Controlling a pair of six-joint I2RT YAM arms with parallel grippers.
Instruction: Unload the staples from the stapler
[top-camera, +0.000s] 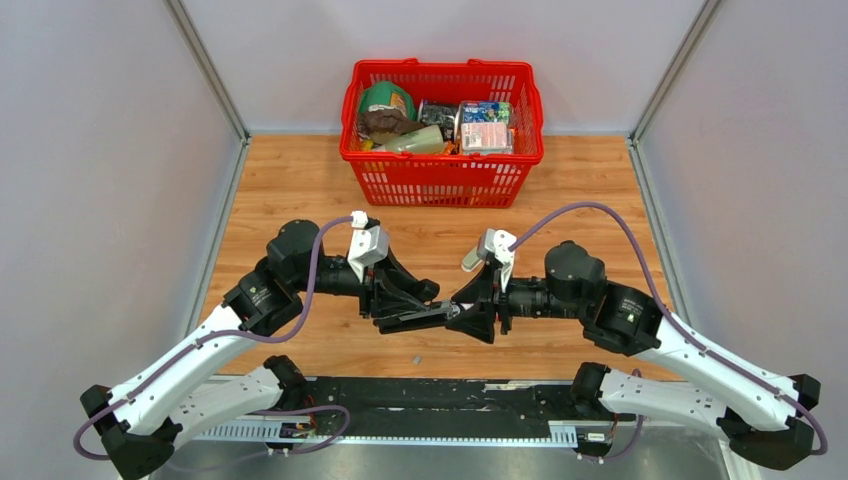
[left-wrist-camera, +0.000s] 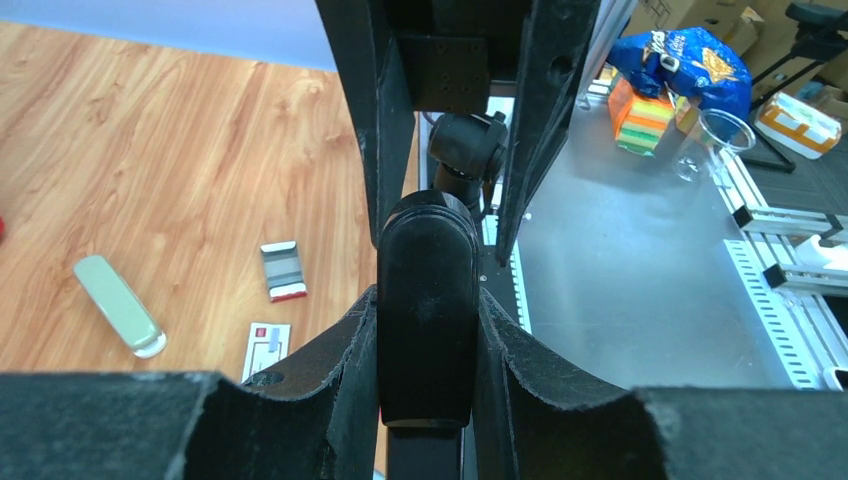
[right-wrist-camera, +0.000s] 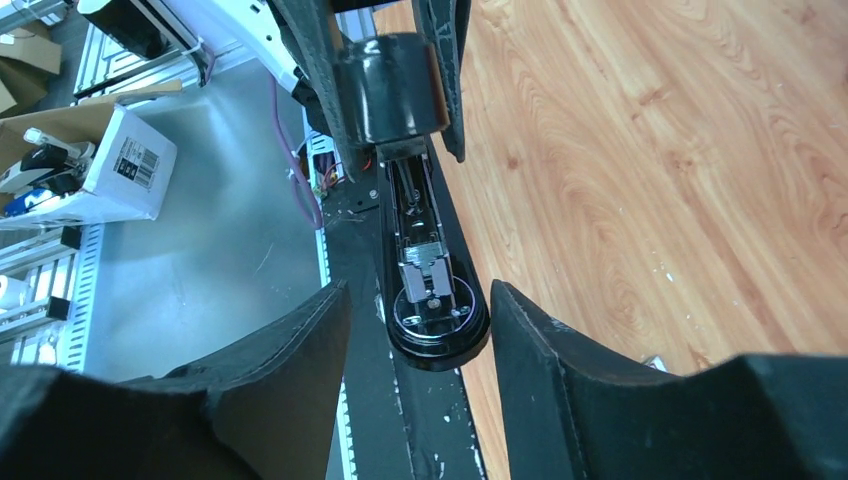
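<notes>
Left tool (left-wrist-camera: 428, 300) fills the near edge of its wrist view, clamped on both sides of the stapler (right-wrist-camera: 432, 325), one slim black body with a rounded end. From the right wrist the stapler lies open, with a metal channel and a small silvery pusher bared along its inside. It hangs above the middle of the desk (top-camera: 300, 190), lengthwise between the two tools. Right tool (right-wrist-camera: 418, 300) stands parted, a finger on either side of the rounded end, with a gap plain on one side.

Whether staples lie in the channel cannot be told. From above, the arms hide most of the stapler. One tiny silvery bit (top-camera: 415, 358) lies on the desk just near of the tools, too small to name.

The left wrist view shows three small things on the desk: one pale green oblong piece (left-wrist-camera: 118, 305), one grey-and-red box (left-wrist-camera: 283, 270) and one white card (left-wrist-camera: 266, 350), cut off by a finger. One red basket (top-camera: 440, 180) of packets stands at the far edge.
</notes>
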